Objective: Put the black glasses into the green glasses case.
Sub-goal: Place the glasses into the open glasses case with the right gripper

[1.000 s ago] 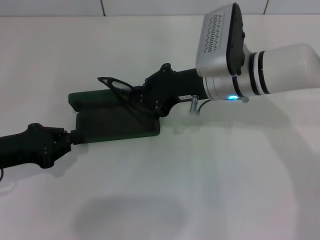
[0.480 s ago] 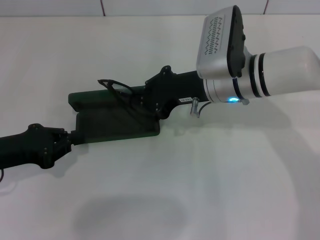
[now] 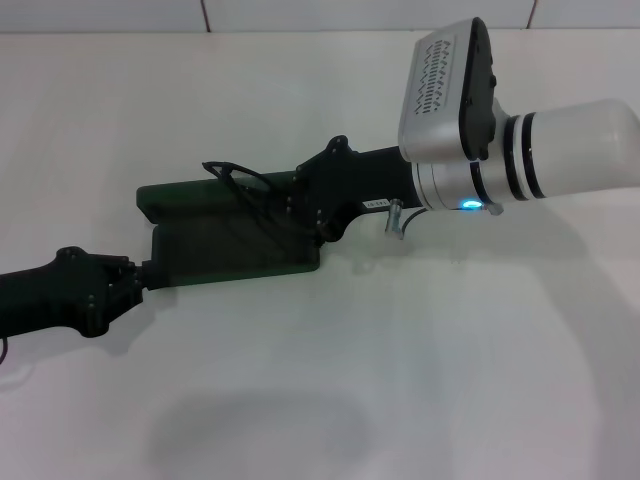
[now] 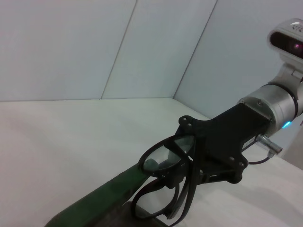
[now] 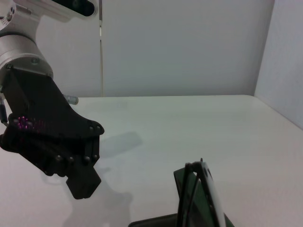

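The green glasses case (image 3: 215, 252) lies open on the white table, its lid (image 3: 175, 197) laid back on the far side. My left gripper (image 3: 147, 272) holds the case's left end. My right gripper (image 3: 287, 200) is shut on the black glasses (image 3: 232, 175) and holds them just above the case's back right part, temple arms hanging down. The left wrist view shows the right gripper (image 4: 188, 160), the glasses (image 4: 158, 163) and the case's green edge (image 4: 109, 187). The right wrist view shows the left gripper (image 5: 84, 180), the glasses (image 5: 207, 189) and the case (image 5: 182, 182).
The white table (image 3: 400, 380) stretches all around the case. A tiled wall edge (image 3: 300, 15) runs along the back. The right arm's white forearm (image 3: 560, 140) reaches in from the right over the table.
My right gripper has shifted slightly to the right and lower with the glasses. The left gripper and the case have not moved.
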`<state>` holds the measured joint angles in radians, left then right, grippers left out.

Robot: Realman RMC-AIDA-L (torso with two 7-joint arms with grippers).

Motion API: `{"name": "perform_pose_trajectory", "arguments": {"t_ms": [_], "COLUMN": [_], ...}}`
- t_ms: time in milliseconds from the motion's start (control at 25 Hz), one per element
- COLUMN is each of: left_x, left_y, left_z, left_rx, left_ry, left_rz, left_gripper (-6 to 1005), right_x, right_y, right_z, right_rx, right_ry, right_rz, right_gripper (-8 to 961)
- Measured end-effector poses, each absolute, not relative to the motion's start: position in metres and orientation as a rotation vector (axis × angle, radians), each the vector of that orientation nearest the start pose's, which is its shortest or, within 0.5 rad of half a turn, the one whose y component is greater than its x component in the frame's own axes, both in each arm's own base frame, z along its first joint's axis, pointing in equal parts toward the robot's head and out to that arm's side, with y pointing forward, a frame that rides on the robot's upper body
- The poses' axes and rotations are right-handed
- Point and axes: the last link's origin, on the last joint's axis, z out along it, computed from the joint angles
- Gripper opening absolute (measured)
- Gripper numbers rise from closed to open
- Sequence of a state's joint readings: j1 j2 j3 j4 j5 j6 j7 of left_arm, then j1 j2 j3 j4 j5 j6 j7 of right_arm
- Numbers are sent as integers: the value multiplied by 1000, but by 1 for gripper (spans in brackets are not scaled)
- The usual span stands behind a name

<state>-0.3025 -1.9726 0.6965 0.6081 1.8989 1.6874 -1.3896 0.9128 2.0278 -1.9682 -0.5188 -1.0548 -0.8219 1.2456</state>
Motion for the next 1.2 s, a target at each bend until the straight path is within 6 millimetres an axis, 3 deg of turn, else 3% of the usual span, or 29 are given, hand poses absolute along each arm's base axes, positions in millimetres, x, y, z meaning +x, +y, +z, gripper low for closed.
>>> {"name": "perform_pose_trajectory", "arguments": {"t_ms": [680, 760, 1200], "left_x": [-330, -329, -329], "left_y": [262, 263, 264], "left_z": [39, 39, 39], "left_rx": [-2619, -2620, -2625], "left_ry": [-873, -871, -877], "left_rz": [-766, -766, -762], "left_gripper": [5, 5, 5], "right_x": [114, 114, 120], "right_y": [387, 387, 386], "right_z": [-123, -122, -107], "right_rx": [-2882, -2881, -2834], "right_ry": [30, 32, 110], "right_rz": [432, 432, 554], "right_gripper": [124, 193, 216]}}
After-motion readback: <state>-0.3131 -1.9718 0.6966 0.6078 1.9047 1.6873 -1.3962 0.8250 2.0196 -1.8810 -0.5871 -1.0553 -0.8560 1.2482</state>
